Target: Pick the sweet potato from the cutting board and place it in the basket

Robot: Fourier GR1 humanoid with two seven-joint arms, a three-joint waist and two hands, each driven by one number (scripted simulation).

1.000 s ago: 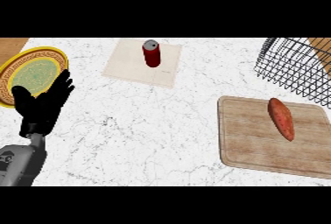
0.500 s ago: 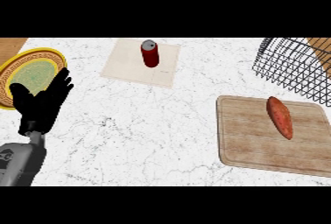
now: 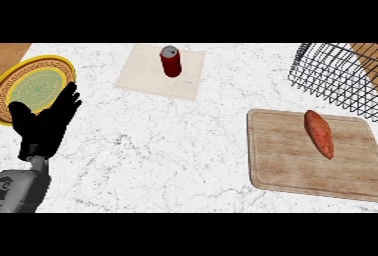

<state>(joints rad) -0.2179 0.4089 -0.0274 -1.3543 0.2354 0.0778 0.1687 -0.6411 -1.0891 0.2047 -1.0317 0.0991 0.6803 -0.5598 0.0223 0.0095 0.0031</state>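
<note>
An orange-red sweet potato [image 3: 320,133] lies lengthwise on the wooden cutting board [image 3: 288,160] at the right of the counter. A black wire basket [image 3: 336,75] stands at the far right corner, behind the board. My left hand [image 3: 44,125] rests open at the left edge, fingers up, far from the board. My right hand does not show in the head view.
A red can [image 3: 170,61] stands upright on a pale square mat [image 3: 148,80] at the back centre. A yellow-rimmed plate [image 3: 29,87] sits at the far left, just behind my left hand. White marble counter lies between hand and board.
The view has shifted barely, so everything sits in nearly the same place in the picture. My left hand stays open in the same resting pose.
</note>
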